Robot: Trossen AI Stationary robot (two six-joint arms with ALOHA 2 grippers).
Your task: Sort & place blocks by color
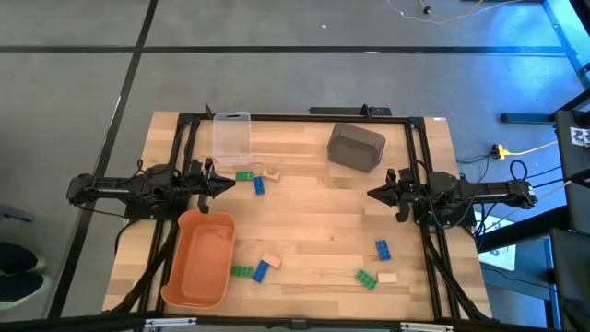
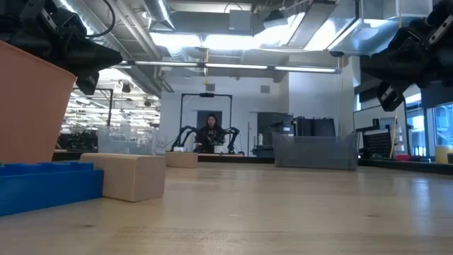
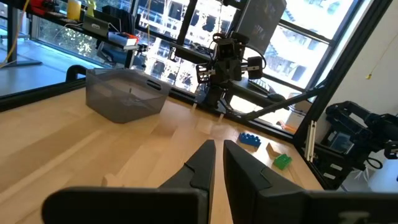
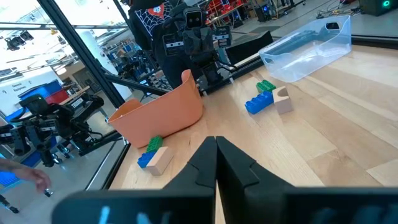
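Three clusters of blocks lie flat on the wooden table. A green [image 1: 244, 175], a blue [image 1: 259, 185] and a tan block [image 1: 273, 174] lie just beyond my left gripper [image 1: 226, 184]. A green [image 1: 241, 271], a blue [image 1: 261, 271] and a tan block [image 1: 270, 261] lie beside the orange tub [image 1: 198, 258]. A blue [image 1: 382, 249], a green [image 1: 367, 278] and a tan block [image 1: 387, 277] lie near the front right. My right gripper [image 1: 373, 194] hovers at the table's right side. Both grippers point level toward the middle, shut, with nothing between their fingers [image 3: 205, 158] [image 4: 205, 155].
A clear plastic bin [image 1: 231, 136] stands at the far left and a dark grey bin [image 1: 355, 146] at the far right of centre. A black frame [image 1: 304, 116] runs along the table's edges. A person [image 2: 211, 131] sits in the room far behind the table.
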